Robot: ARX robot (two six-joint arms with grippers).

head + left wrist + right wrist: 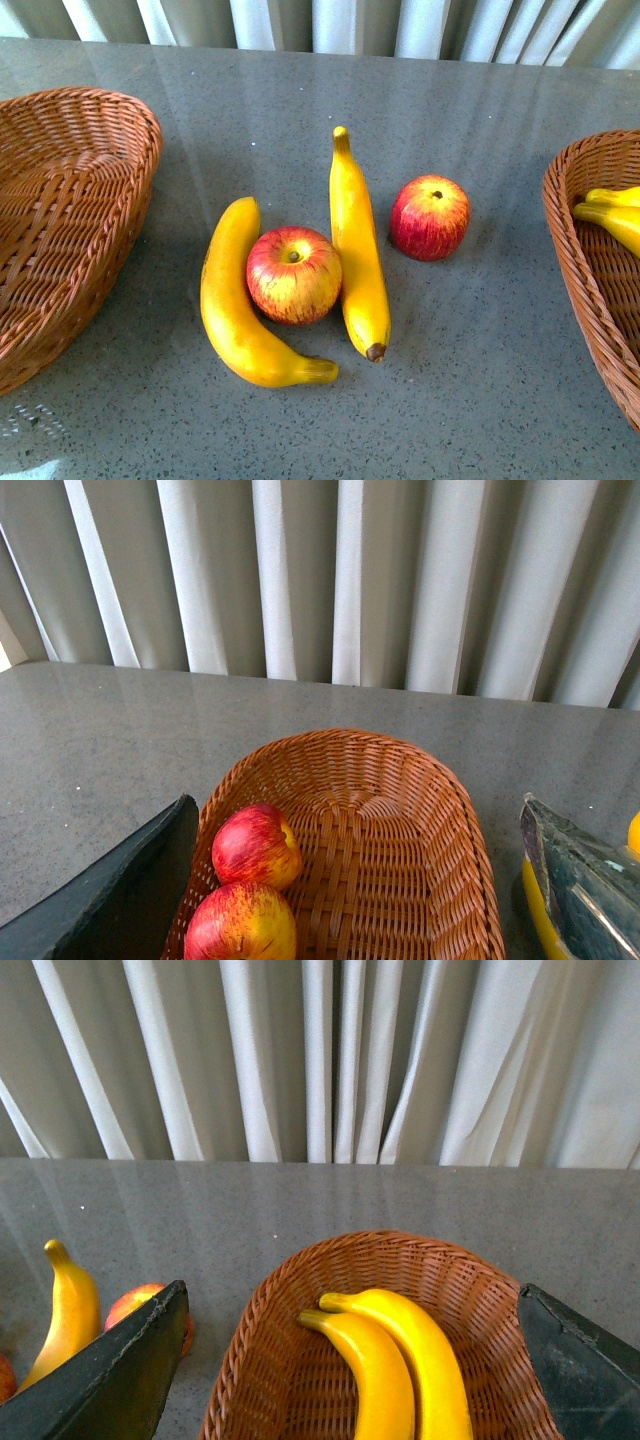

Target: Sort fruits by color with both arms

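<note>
Jaws: left gripper (355, 810) and right gripper (352, 1292) both spread wide, empty.
Left jaws: left-edge basket (350, 735) with two apples (255, 845) ahead.
Right jaws: right-edge basket (390, 1238) with two bananas (400, 1370) ahead.
Centre of table (480, 380): curved banana (240, 310), apple (293, 274), straight banana (357, 250) touching; far apple (430, 217) just beside.

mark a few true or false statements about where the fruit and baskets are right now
1. Two long yellow bananas lie in the right brown wicker basket. True.
2. The left brown wicker basket is empty. False: it holds two round red apples.
3. A red-yellow apple on the grey stone table sits between two curved yellow bananas. True.
4. The right gripper grips a banana. False: its fingers are apart and empty.
</note>
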